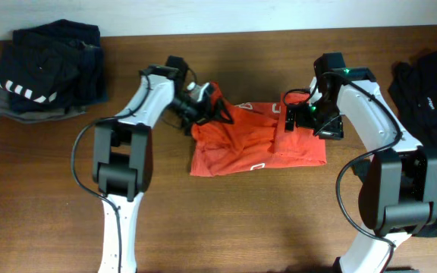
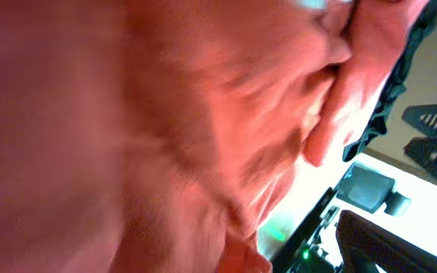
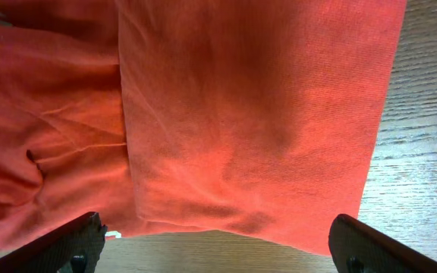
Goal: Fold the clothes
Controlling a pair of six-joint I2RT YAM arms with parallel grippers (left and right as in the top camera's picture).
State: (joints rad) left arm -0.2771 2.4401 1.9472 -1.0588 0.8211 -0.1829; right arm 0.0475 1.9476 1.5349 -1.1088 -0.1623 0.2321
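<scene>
The orange-red T-shirt (image 1: 256,140) lies crumpled and partly folded on the wooden table (image 1: 241,227), with bits of white lettering showing. My left gripper (image 1: 207,106) is at its upper left corner, wide open and not holding the cloth. The left wrist view is filled with blurred orange cloth (image 2: 165,114), and one dark finger shows at the lower right there. My right gripper (image 1: 300,117) is over the shirt's right part. In the right wrist view it (image 3: 218,254) is open and empty, over the hem of the shirt (image 3: 241,114).
A dark navy and grey pile with white stripes (image 1: 44,72) sits at the back left. A loose black garment (image 1: 431,83) lies at the right edge. Bare wood (image 3: 423,114) shows right of the shirt.
</scene>
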